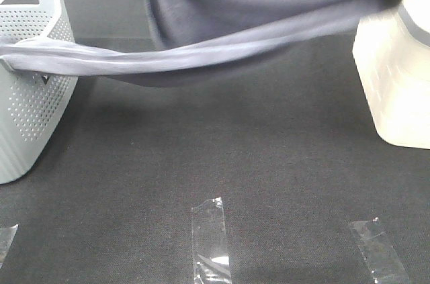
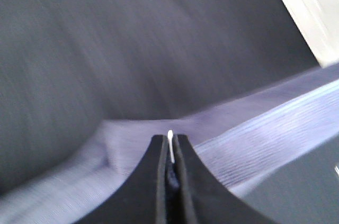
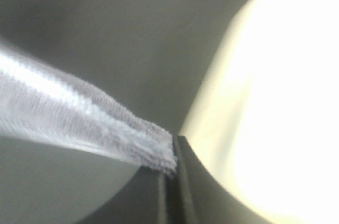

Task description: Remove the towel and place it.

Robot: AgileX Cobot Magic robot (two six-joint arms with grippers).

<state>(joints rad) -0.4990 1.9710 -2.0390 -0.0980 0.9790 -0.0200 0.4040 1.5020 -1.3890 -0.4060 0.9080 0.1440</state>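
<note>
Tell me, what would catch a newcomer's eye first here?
The slate-grey towel, stretched in mid-air above the dark table and sagging in the middle. One end reaches the grey perforated basket on the left, hanging loose, with the left gripper pinching the towel further right. The other end reaches the cream basket on the right, pinched by the right gripper.

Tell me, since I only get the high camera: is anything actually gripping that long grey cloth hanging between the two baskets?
Observer: Yes. The left wrist camera shows the left hand pinched shut on the towel.
Visitor: And the far end, up by the pale basket?
Observer: The right wrist camera shows the right hand shut on a bunched edge of it, with the cream basket close behind.
</note>
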